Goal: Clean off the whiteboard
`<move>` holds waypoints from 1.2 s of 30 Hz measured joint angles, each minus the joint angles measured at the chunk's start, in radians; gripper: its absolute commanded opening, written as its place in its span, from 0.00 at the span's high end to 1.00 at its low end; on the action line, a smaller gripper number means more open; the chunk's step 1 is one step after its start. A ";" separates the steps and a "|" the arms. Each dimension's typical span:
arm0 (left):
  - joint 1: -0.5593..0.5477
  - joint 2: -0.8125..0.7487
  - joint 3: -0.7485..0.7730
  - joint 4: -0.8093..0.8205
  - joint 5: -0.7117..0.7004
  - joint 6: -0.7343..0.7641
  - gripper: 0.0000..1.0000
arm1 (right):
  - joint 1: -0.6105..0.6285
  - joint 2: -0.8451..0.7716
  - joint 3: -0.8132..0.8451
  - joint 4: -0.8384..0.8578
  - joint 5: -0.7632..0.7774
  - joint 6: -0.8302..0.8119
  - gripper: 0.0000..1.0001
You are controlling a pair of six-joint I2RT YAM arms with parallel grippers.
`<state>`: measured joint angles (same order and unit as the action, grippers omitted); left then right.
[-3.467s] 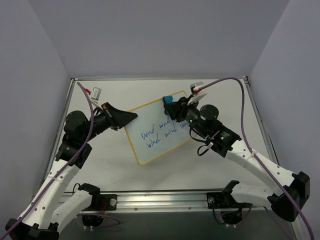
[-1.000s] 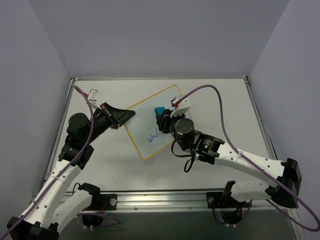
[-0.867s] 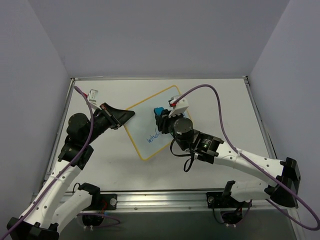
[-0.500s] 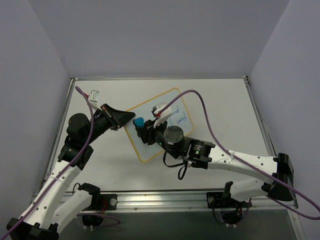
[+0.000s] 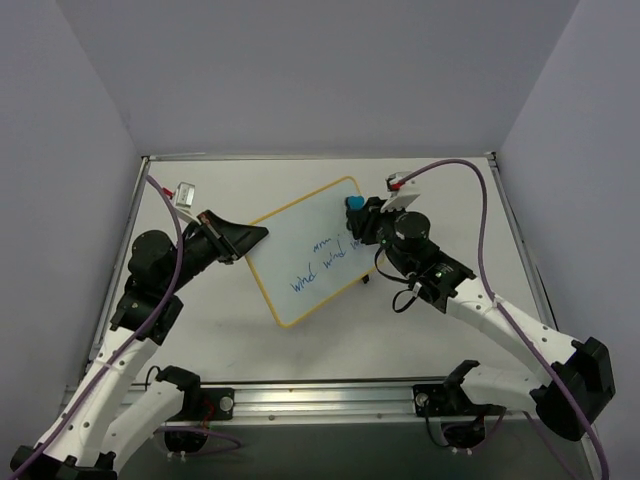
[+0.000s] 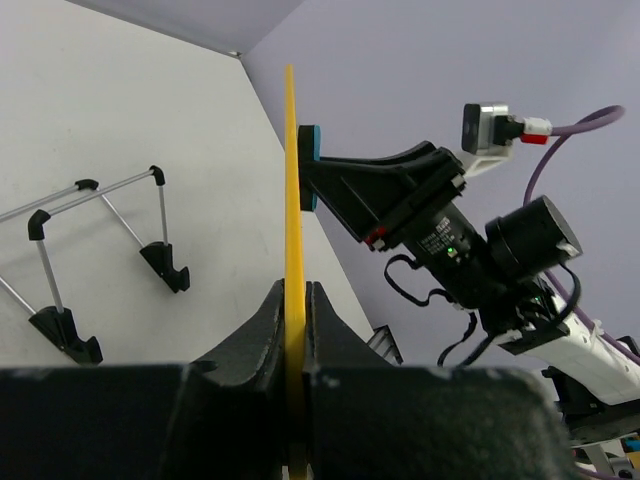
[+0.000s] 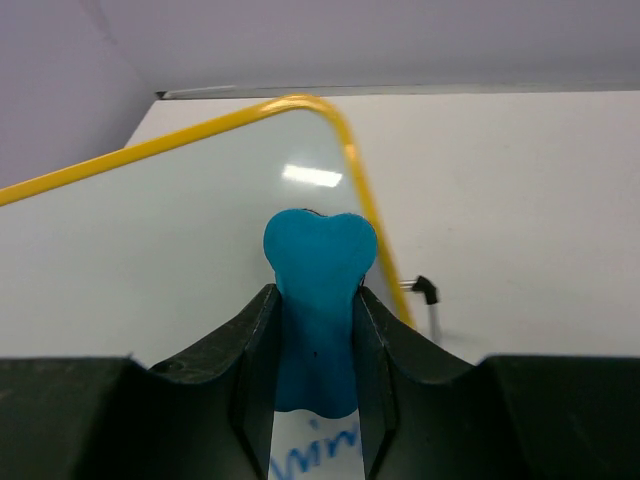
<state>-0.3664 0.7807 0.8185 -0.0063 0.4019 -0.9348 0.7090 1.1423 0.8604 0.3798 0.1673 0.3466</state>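
Overhead, a white table (image 5: 220, 330) sits inside pale lavender walls (image 5: 300, 80), with the 2 arms reaching in from its near edge. A wire stand (image 6: 163, 266) with black feet lies on the table beyond the board in the left wrist view. The right wrist view shows only a small black tip of it past the board's yellow edge. The right arm's wrist reaches over the board's right end and covers the last of the writing there.

The whiteboard (image 5: 300, 265) is over the middle of the table, turned at a slant, with its long side running from lower left to upper right. It has a thin yellow frame with rounded corners and a white face. Blue handwriting (image 5: 325, 262) crosses its middle in 2 short lines, while the upper corner near the eraser is clean and catches a glare. The board is held up off the table.

The left gripper (image 6: 296, 300) is clamped on the board's left edge, 1 finger on each face. The right gripper (image 7: 315, 300) pinches a blue eraser (image 7: 320, 250), whose tip presses on the board just inside the upper right corner.
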 measured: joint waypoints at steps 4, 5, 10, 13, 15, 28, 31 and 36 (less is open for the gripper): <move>0.000 -0.003 0.007 -0.006 0.002 0.001 0.98 | -0.092 -0.007 -0.014 -0.026 -0.033 -0.016 1.00; 0.000 -0.003 0.007 -0.009 0.003 0.001 0.98 | -0.094 -0.007 -0.014 -0.032 -0.040 -0.022 1.00; 0.000 -0.003 0.007 -0.021 0.005 0.002 0.98 | -0.089 -0.006 -0.014 -0.046 -0.089 -0.042 1.00; 0.001 -0.002 0.007 -0.021 0.000 0.005 0.98 | -0.040 -0.006 -0.014 -0.034 -0.104 -0.038 1.00; 0.001 0.002 0.007 -0.021 -0.005 0.008 0.98 | 0.032 -0.006 -0.010 -0.024 -0.107 -0.035 1.00; 0.002 0.016 0.007 0.006 0.002 0.005 0.98 | 0.280 0.020 0.042 0.018 -0.053 -0.026 1.00; 0.002 0.016 0.007 0.009 -0.005 0.005 0.98 | 0.188 0.026 0.046 0.009 -0.060 -0.033 1.00; 0.002 0.015 0.007 0.009 -0.005 0.000 0.98 | -0.016 0.026 0.030 -0.003 -0.069 -0.052 1.00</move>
<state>-0.3649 0.7956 0.8257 0.0025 0.3973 -0.9344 0.6930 1.1679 0.8902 0.3767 0.0982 0.2947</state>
